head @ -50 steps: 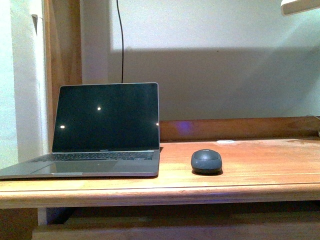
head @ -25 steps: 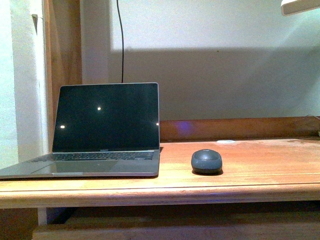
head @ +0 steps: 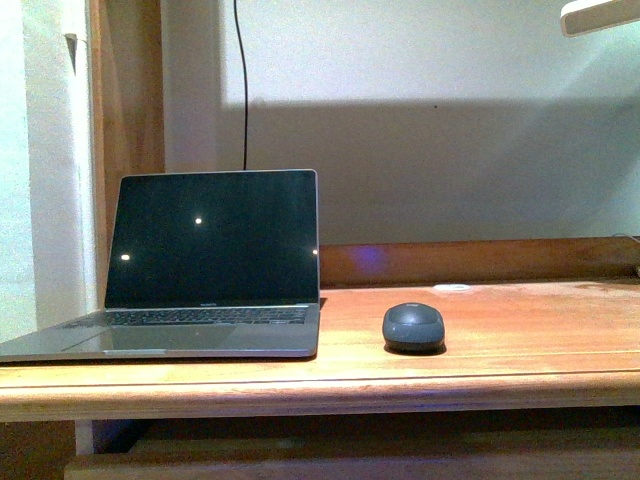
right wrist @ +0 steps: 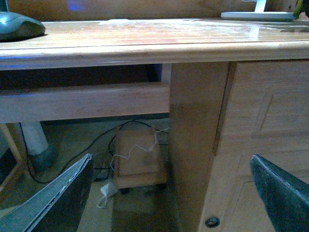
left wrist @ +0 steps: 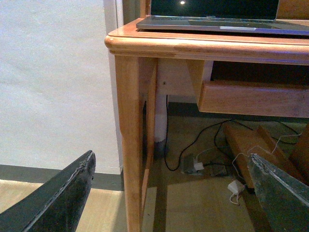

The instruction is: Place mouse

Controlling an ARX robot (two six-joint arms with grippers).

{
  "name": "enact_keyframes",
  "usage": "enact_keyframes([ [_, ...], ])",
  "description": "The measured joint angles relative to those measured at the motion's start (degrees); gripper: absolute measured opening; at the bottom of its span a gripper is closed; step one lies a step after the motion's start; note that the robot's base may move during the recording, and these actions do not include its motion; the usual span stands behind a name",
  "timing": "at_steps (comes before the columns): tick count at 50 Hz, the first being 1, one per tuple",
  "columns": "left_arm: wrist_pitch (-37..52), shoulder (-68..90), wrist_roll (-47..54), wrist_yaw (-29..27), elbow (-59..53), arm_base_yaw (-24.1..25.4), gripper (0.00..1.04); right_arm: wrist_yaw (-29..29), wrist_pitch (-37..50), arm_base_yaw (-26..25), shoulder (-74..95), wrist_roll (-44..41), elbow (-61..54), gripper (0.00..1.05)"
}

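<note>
The mouse (head: 413, 326) sat on the counter (head: 520, 340) near its front edge, beside the laptop (head: 195, 265). Both pincers hung open and empty below counter level; the right pincer (right wrist: 169, 193) looked nearer, with the mouse above it.

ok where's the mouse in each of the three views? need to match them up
Front: mouse sits on the desk, right of the laptop, near the front edge.
Left wrist: not in it; only the laptop's front and the desk corner show.
Right wrist: mouse at the picture's upper left edge, partly cut off, on the desk.
Shared landmark: the desk's rounded front edge.
</note>
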State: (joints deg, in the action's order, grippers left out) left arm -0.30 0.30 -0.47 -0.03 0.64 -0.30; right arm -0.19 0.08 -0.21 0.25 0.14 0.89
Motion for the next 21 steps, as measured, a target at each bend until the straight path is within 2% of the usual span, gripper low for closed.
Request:
enact_keyframes([
  [21,0.0,0.0,0.0,0.02,0.0,0.0,0.97,0.0,0.0,0.0,0.0,0.0,0.0,0.97],
])
